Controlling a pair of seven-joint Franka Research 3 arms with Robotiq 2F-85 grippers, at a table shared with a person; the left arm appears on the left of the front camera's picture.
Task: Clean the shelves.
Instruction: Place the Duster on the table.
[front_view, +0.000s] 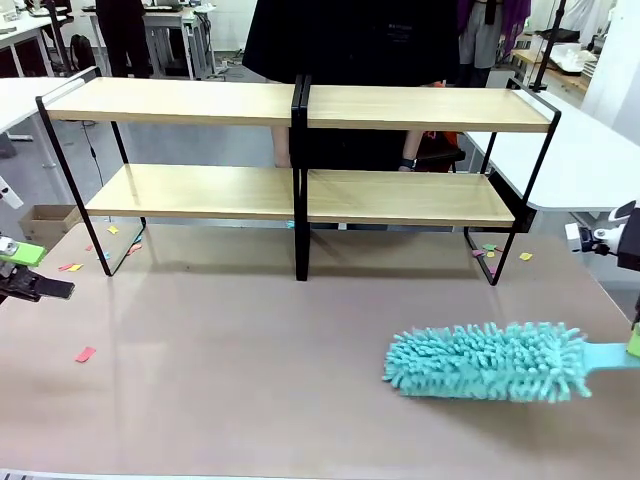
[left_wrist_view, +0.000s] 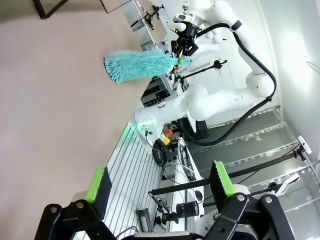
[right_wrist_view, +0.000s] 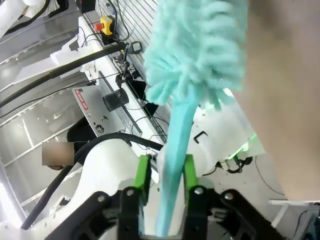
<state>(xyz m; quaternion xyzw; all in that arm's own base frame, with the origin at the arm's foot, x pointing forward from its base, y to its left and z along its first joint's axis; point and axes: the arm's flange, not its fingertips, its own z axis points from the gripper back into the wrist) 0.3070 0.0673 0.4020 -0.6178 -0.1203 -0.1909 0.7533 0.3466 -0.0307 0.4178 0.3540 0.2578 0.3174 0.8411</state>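
The step in hand looks like the handling of the duster (front_view: 487, 362), not yet any wiping. The shelves (front_view: 300, 192) stand across the far side of the table (front_view: 250, 380), toward twelve o'clock. The duster is at about five o'clock above the tabletop. The right gripper (right_wrist_view: 162, 175) has its green pads on either side of the turquoise handle; whether they clamp it cannot be told. Next the head must be lifted to a board. The left gripper (left_wrist_view: 160, 187) hangs open and empty at nine o'clock.
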